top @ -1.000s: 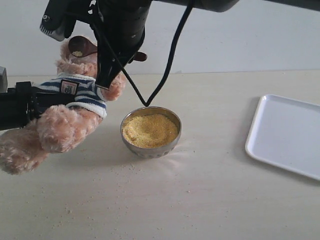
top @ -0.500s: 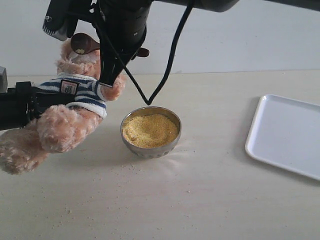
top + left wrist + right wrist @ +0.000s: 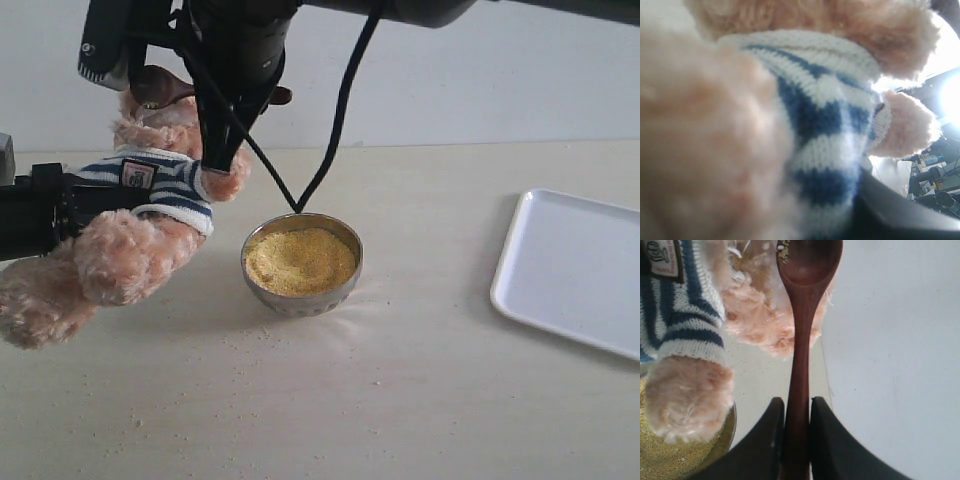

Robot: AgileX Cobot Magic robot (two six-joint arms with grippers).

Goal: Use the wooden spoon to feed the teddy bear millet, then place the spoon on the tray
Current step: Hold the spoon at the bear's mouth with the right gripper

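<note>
In the exterior view the pale worktop (image 3: pixel 400 400) lies bare across its whole 6 o'clock half apart from scattered yellow specks, and a wide free strip runs between the metal bowl (image 3: pixel 345 278) near the centre and the tray (image 3: pixel 575 270), which lies flat and bare at 3 o'clock, cut off by the picture's edge. The right arm (image 3: pixel 240 40) comes in from 12 o'clock and reaches across to 11 o'clock, a black cable looping down from it to just behind the bowl. It carries the wooden spoon (image 3: pixel 160 88) roughly level, with the oval end at the head of the teddy bear (image 3: pixel 150 215). The left arm enters at 9 o'clock; the left claw (image 3: pixel 100 200) is clamped on the bear's striped torso and holds the toy tilted off the worktop, legs hanging toward 8 o'clock. The millet (image 3: pixel 300 260) fills the bowl nearly to the rim. In the left wrist view the bear's navy-and-white shirt (image 3: pixel 820 120) and blurred fur fill almost everything; one paw (image 3: pixel 907 125) sticks out beyond the sleeve, and a dark grey piece, too blurred to identify, lies against the shirt's hem. In the right wrist view the right claw (image 3: pixel 796 407) pinches the spoon's thin handle between its two black fingers (image 3: pixel 772 440), with the spoon pointing straight out from them. A few yellow grains cling to the rim of the spoon's hollow, which lies against the bear's pale fur. Beside the handle hang a sleeve cuff and a paw (image 3: pixel 687 395), and under that paw shows an arc of the millet-filled bowl.
</note>
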